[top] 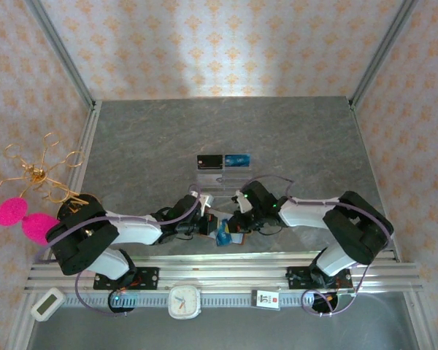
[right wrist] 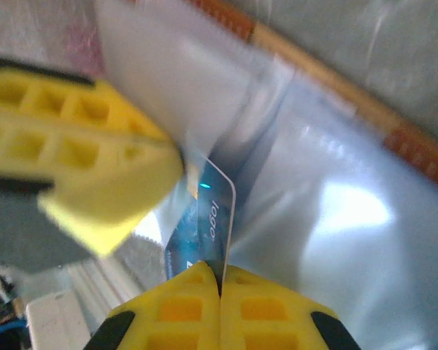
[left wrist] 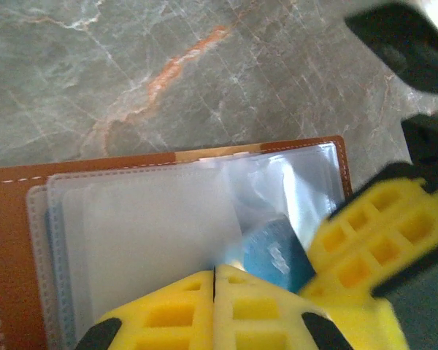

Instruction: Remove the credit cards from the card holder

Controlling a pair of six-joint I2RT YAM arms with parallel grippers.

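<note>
here, one card holder [left wrist: 14, 219], two blue cards [left wrist: 274, 251].

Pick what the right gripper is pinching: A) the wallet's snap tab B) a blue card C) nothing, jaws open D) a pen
B: the right gripper is closed on the edge of a blue card poking out of the clear sleeve.

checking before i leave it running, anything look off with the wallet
The brown leather card holder lies open, and its clear plastic sleeves are puckered and lifted rather than flat. A blue card sticks out askew, pinched in the shut right gripper.
</note>
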